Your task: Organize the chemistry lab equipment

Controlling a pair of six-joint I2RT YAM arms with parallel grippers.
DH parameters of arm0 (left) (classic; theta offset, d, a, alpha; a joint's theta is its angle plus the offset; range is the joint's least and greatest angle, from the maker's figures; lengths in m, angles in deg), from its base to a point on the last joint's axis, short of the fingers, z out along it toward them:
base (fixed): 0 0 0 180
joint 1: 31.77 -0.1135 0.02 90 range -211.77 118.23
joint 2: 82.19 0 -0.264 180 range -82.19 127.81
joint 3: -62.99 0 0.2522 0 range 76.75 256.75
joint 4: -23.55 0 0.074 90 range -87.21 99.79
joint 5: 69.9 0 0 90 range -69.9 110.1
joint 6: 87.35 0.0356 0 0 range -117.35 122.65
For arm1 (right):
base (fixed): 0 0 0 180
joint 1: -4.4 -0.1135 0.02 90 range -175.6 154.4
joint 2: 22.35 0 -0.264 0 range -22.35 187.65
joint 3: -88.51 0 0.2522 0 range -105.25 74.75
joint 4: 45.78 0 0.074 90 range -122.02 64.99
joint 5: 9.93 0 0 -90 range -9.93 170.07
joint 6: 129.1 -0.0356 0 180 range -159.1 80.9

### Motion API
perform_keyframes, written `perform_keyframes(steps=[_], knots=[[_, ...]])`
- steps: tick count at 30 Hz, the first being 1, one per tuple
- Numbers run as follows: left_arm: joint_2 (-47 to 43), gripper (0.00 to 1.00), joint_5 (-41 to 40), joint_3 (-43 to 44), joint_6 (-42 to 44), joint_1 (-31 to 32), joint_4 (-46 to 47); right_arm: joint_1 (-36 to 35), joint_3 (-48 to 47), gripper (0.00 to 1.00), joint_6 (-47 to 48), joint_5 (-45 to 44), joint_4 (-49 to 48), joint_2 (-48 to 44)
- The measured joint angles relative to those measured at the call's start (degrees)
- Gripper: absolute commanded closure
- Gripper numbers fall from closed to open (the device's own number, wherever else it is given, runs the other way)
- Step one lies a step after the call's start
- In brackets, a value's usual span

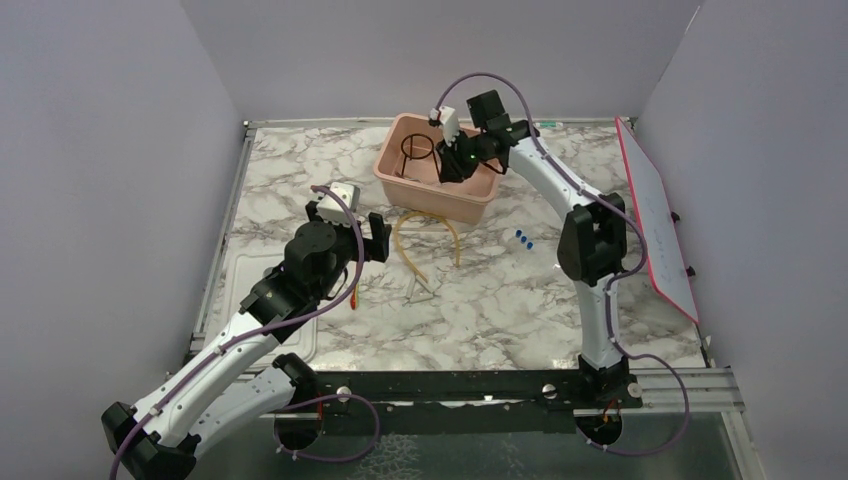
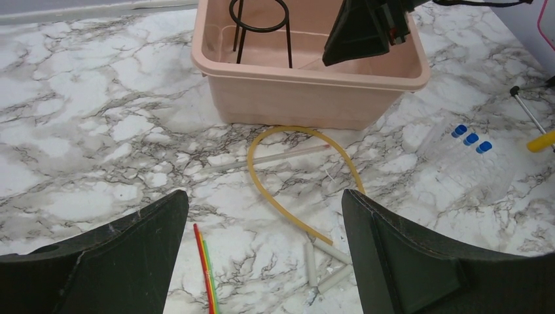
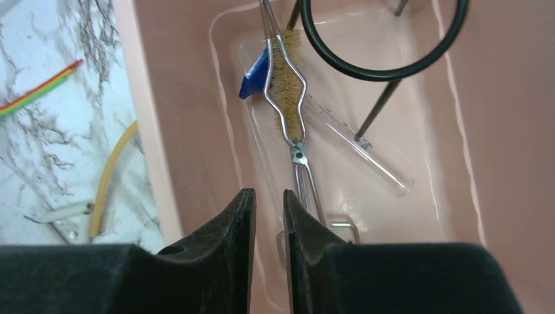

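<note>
My left gripper (image 1: 372, 240) is open and empty, hovering over the marble table; in its wrist view (image 2: 265, 196) it frames a curved tan rubber tube (image 2: 288, 131), also seen from above (image 1: 430, 218). A thin red-orange rod (image 2: 204, 261) beside a green one and short white pieces (image 2: 321, 261) lie below it. My right gripper (image 1: 455, 165) reaches into the pink tub (image 1: 445, 202); its jaws (image 3: 269, 194) stand almost together with nothing between them. On the tub floor lie silver tongs (image 3: 302, 176), a bristle brush (image 3: 288, 85), a blue piece (image 3: 252, 78) and a glass tube (image 3: 360, 154), beside the black ring stand (image 3: 383, 73).
Three tiny blue pieces (image 1: 524, 238) lie right of the tub. A flat white lid (image 1: 250, 270) lies at the left edge. A pink-rimmed white board (image 1: 655, 215) leans along the right edge. A yellow-handled tool (image 2: 540, 140) lies far right in the left wrist view.
</note>
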State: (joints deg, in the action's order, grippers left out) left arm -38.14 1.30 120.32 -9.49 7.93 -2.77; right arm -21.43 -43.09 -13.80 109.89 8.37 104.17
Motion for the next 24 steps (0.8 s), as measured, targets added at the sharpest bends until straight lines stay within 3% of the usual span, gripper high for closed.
perform_keyframes(steps=[8,15,24], knots=[[-0.35,0.1,-0.76,0.0,-0.31,-0.15,-0.09,-1.11,9.6,0.69,-11.58,-4.66,-3.96,-15.91],[-1.66,0.1,-3.39,0.0,-0.98,-0.22,-0.42,-12.96,28.63,0.68,-21.16,-14.53,-11.45,-32.61],[-3.56,0.1,-8.52,0.0,-2.1,-0.35,-0.46,-20.11,45.35,0.66,-35.58,-23.65,-13.53,-31.5]])
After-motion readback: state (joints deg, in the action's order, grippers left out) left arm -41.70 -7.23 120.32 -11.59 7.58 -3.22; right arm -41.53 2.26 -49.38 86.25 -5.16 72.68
